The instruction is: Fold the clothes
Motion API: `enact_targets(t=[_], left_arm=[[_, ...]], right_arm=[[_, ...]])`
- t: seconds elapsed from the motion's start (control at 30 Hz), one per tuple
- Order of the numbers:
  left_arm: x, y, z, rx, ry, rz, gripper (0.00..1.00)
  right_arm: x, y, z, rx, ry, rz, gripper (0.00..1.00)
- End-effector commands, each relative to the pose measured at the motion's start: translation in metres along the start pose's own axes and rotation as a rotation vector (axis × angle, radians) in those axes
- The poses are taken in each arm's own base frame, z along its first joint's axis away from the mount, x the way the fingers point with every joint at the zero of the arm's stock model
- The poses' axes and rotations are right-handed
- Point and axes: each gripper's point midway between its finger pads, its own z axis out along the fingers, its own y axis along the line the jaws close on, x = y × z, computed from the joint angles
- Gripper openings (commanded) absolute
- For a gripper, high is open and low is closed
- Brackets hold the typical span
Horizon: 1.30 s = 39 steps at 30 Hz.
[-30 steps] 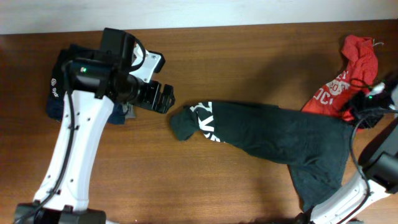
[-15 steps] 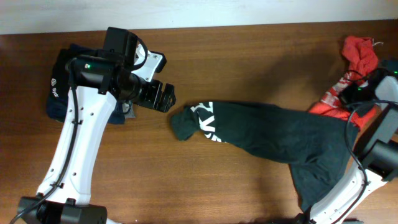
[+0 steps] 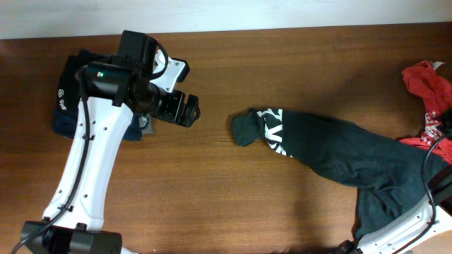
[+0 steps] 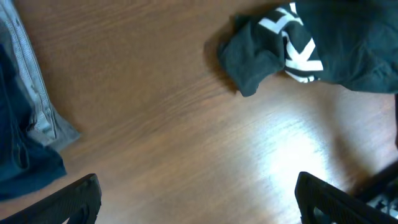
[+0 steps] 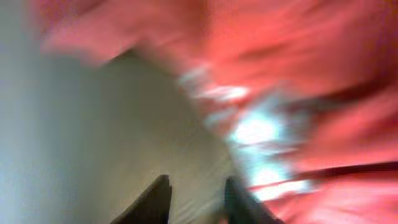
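Clothes sit in three spots on the desk (image 3: 282,70).

Black shirt (image 3: 332,152): a long crumpled band running from mid-desk toward the near right corner. Its bunched end carries white block letters and points left. The wider end runs down beside the right arm (image 3: 395,227).

Red garment (image 3: 429,81): crumpled at the far right edge and partly cut off by the frame. Its lower part lies just beside the shirt's wide end.

Dark pile (image 3: 67,106): far left, partly under the left arm (image 3: 85,176). We see a black piece with a small white logo on top and navy below. The left wrist view shows navy and grey fabric at its left edge (image 4: 25,137).

Left fingers (image 3: 187,111): spread wide and holding nothing. They hover over bare wood between the dark pile and the shirt's bunched end, touching neither. From the wrist camera the two tips (image 4: 74,202) sit at the bottom corners, with the shirt's lettered end (image 4: 261,59) at upper right.

Right fingers (image 5: 155,199): the wrist view is badly blurred. Red cloth with white print (image 5: 298,62) fills the upper right. Two dark tips show at the bottom edge with a narrow gap between them. We cannot tell whether they are clamped on anything. We cannot make them out in the overhead view.
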Motion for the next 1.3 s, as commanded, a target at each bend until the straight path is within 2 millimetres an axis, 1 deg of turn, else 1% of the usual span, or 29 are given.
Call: enact_targets(t=[0.0,0.07,0.1,0.17,0.23,0.3,0.4,0.57,0.6,0.63,0.67,0.73,0.77,0.8,0.83,0.87,0.93,0.97,1.0,1.03,1.07,1.1,1.13,1.17,1.23,1.27], left_arm=[[-0.002,-0.009,0.042,0.036,0.064,0.063,0.99],[-0.008,-0.019,0.081,0.057,0.101,0.099,0.99],[-0.011,-0.023,0.094,0.064,0.108,0.116,0.99],[-0.017,-0.041,0.135,0.085,0.121,0.172,0.99],[-0.016,-0.055,0.172,0.093,0.145,0.214,0.99],[-0.008,-0.062,0.206,0.100,0.184,0.228,0.99],[-0.002,-0.065,0.233,0.104,0.211,0.215,0.99],[0.013,-0.060,0.264,0.103,0.263,0.190,0.99],[0.016,-0.061,0.272,0.108,0.272,0.191,0.94],[0.020,-0.061,0.278,0.107,0.284,0.193,0.75],[0.022,-0.058,0.280,0.095,0.295,0.193,0.48],[0.027,-0.053,0.277,0.062,0.320,0.185,0.09],[0.029,-0.045,0.273,0.015,0.341,0.168,0.01],[0.032,-0.035,0.267,-0.043,0.366,0.147,0.00],[0.033,-0.021,0.255,-0.119,0.394,0.138,0.00],[0.035,-0.005,0.242,-0.200,0.417,0.128,0.00],[0.035,0.033,0.204,-0.397,0.459,0.116,0.00],[0.035,0.044,0.192,-0.443,0.468,0.114,0.00],[0.036,0.054,0.182,-0.477,0.473,0.107,0.00],[0.036,0.068,0.169,-0.521,0.475,0.072,0.00],[0.038,0.080,0.159,-0.539,0.475,0.032,0.00],[0.039,0.088,0.153,-0.539,0.474,0.003,0.00],[0.040,0.096,0.149,-0.529,0.469,-0.034,0.00],[0.039,0.099,0.147,-0.508,0.462,-0.056,0.00],[0.039,0.098,0.150,-0.437,0.455,-0.073,0.00],[0.038,0.097,0.152,-0.411,0.449,-0.072,0.00]], right_arm=[[0.024,0.081,-0.032,-0.291,0.058,-0.150,0.41],[0.038,0.093,-0.030,-0.298,0.096,-0.186,0.44],[0.042,0.096,-0.030,-0.299,0.107,-0.195,0.45],[0.053,0.105,-0.029,-0.313,0.141,-0.202,0.45],[0.064,0.114,-0.029,-0.340,0.172,-0.226,0.45],[0.070,0.116,-0.029,-0.347,0.197,-0.224,0.45],[0.071,0.117,-0.029,-0.347,0.200,-0.224,0.45],[0.071,0.117,-0.029,-0.347,0.200,-0.224,0.46],[0.071,0.117,-0.029,-0.346,0.200,-0.224,0.45],[0.071,0.117,-0.029,-0.346,0.200,-0.224,0.45],[0.071,0.117,-0.029,-0.346,0.200,-0.224,0.46],[0.071,0.117,-0.029,-0.345,0.197,-0.226,0.46],[0.070,0.115,-0.028,-0.335,0.194,-0.227,0.46],[0.069,0.110,-0.026,-0.303,0.188,-0.229,0.46],[0.067,0.106,-0.024,-0.275,0.183,-0.231,0.47],[0.066,0.101,-0.023,-0.241,0.176,-0.229,0.52],[0.063,0.080,-0.018,-0.118,0.169,-0.164,0.54],[0.063,0.074,-0.017,-0.081,0.166,-0.140,0.54],[0.062,0.066,-0.016,-0.031,0.161,-0.110,0.50],[0.061,0.056,-0.015,0.022,0.156,-0.081,0.48],[0.062,0.046,-0.014,0.076,0.152,-0.050,0.44],[0.063,0.036,-0.013,0.127,0.151,-0.019,0.39],[0.066,0.025,-0.010,0.178,0.152,0.015,0.31],[0.070,0.018,-0.008,0.205,0.158,0.036,0.29],[0.083,0.002,0.001,0.253,0.188,0.074,0.20],[0.092,-0.005,0.010,0.260,0.207,0.098,0.17]])
